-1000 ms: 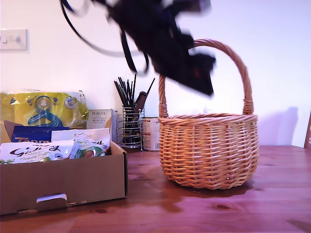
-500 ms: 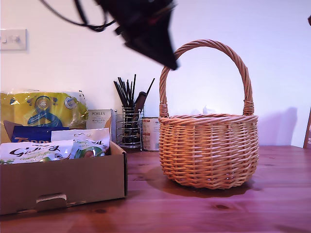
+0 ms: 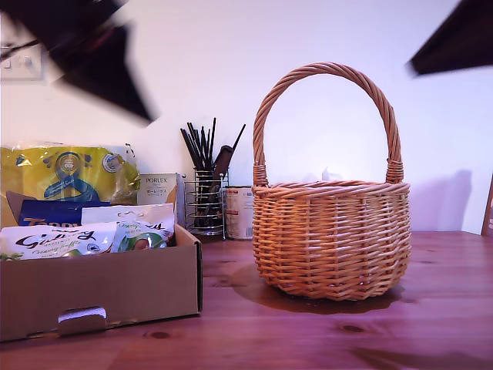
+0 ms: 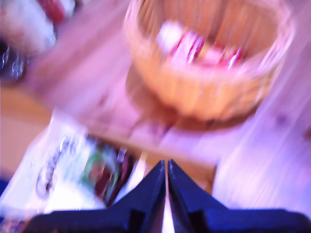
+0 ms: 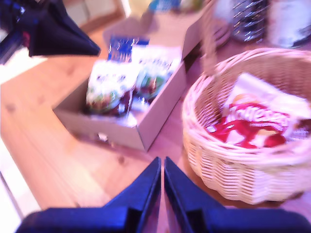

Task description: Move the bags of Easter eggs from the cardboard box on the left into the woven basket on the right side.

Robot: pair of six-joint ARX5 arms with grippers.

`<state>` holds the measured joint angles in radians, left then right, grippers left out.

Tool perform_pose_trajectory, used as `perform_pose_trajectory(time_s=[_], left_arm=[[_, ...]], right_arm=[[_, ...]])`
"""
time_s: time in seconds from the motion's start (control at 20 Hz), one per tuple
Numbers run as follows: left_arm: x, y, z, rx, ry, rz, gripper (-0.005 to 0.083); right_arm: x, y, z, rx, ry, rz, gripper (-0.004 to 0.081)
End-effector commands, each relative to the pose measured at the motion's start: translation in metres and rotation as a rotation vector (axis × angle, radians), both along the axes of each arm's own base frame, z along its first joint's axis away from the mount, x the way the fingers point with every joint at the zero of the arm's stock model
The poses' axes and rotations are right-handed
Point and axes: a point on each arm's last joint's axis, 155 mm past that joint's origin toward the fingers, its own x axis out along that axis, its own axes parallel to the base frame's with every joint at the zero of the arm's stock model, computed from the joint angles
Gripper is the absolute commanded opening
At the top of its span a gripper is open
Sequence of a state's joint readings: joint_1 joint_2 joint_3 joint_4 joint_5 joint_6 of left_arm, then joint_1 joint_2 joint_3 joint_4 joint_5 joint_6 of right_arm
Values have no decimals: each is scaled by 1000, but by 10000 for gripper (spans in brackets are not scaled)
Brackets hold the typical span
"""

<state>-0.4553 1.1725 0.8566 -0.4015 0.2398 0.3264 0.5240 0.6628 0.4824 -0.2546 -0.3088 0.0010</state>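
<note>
While our first gripper (image 4: 166, 167) hangs with jaws pressed together and empty above the cardboard box (image 3: 115, 289), our second gripper (image 5: 162, 167) is likewise closed on nothing. Galaxy bags (image 3: 58, 240) and a blue Terry's bag (image 3: 46, 213) lie in the box; the red Maltesers bag (image 5: 252, 124) sits inside the woven basket (image 3: 331, 239) on the desk (image 3: 431, 324).
</note>
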Motion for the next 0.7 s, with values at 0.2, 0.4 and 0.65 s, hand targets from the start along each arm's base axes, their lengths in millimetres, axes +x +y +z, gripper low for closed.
perform_pose_trajectory(time_s=[0.2, 0.4, 0.65], left_arm=[[16, 59, -4, 10, -13, 64, -19], [40, 85, -7, 26, -57, 106, 166], [65, 83, -31, 123, -121, 7, 730]], right_arm=[[3, 21, -30, -74, 42, 59, -12], [7, 24, -29, -72, 29, 63, -12], [7, 24, -28, -70, 26, 63, -12]])
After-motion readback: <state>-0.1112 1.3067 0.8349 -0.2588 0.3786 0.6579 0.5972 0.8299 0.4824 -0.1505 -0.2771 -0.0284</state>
